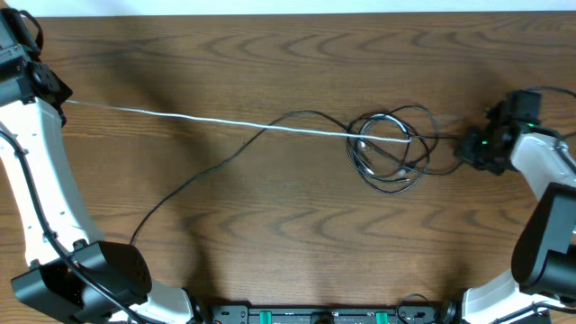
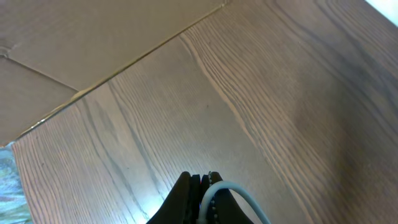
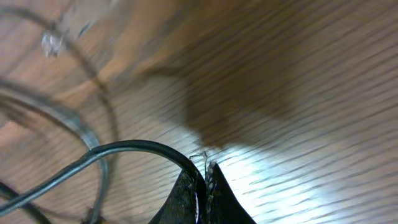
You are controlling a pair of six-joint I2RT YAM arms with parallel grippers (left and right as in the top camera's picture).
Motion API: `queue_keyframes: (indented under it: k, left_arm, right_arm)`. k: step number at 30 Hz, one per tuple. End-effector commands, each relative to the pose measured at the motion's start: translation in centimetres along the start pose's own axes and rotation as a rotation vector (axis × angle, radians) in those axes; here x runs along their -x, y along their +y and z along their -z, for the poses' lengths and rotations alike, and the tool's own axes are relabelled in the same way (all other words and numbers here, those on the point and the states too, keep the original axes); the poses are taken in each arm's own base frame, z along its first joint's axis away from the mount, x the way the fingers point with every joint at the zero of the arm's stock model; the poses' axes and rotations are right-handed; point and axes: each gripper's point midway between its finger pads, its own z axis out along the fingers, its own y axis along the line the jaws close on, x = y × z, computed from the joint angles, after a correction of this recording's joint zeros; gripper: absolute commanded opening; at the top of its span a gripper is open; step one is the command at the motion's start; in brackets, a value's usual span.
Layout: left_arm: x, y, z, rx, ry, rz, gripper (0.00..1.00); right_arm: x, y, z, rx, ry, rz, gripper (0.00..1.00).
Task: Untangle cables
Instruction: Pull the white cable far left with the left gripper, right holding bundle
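The white cable (image 1: 207,119) runs taut across the table from my left gripper (image 1: 59,95) at the far left to a tangle (image 1: 389,148) right of centre. There the black cable (image 1: 193,184) lies in several loops around the white one's end. Its long tail trails down to the front left. My right gripper (image 1: 465,148) sits just right of the tangle. In the left wrist view the jaws (image 2: 207,182) are shut on the white cable (image 2: 239,194). In the right wrist view the jaws (image 3: 204,171) pinch the black cable (image 3: 124,147), which arcs off to the left.
The table (image 1: 270,234) is dark wood. Its far-left edge (image 2: 124,65) shows in the left wrist view with brown cardboard beyond. The arm bases (image 1: 117,279) stand along the front edge, and the right arm's white link (image 1: 549,207) stands at the right.
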Motion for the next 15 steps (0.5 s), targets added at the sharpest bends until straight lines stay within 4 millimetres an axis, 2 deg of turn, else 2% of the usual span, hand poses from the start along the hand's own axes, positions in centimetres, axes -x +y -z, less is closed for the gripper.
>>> queue_keyframes:
  k: [1, 4, 8, 10, 13, 15]
  left_arm:
    - [1.4, 2.1, 0.2, 0.066, -0.045, 0.046, 0.07]
    - [1.5, 2.8, -0.1, 0.078, -0.043, 0.077, 0.07]
    - [1.6, 3.3, -0.2, 0.082, -0.041, 0.100, 0.07]
    - [1.6, 3.3, -0.2, 0.082, -0.041, 0.100, 0.07]
    - [1.6, 3.3, -0.2, 0.082, -0.041, 0.100, 0.07]
    - [1.6, 3.3, -0.2, 0.082, -0.043, 0.107, 0.07]
  right_arm:
    - [1.8, -2.0, 1.2, -0.012, -0.069, -0.009, 0.01]
    - [3.8, -3.5, 1.7, 0.000, -0.141, -0.047, 0.01]
    - [7.1, -3.6, 3.0, 0.125, -0.257, -0.071, 0.01]
    - [8.1, -3.3, 3.8, 0.182, -0.287, -0.066, 0.01]
    - [8.5, -2.0, 4.5, 0.246, -0.286, -0.016, 0.01]
    - [7.8, -1.2, 4.3, 0.250, -0.259, 0.010, 0.01]
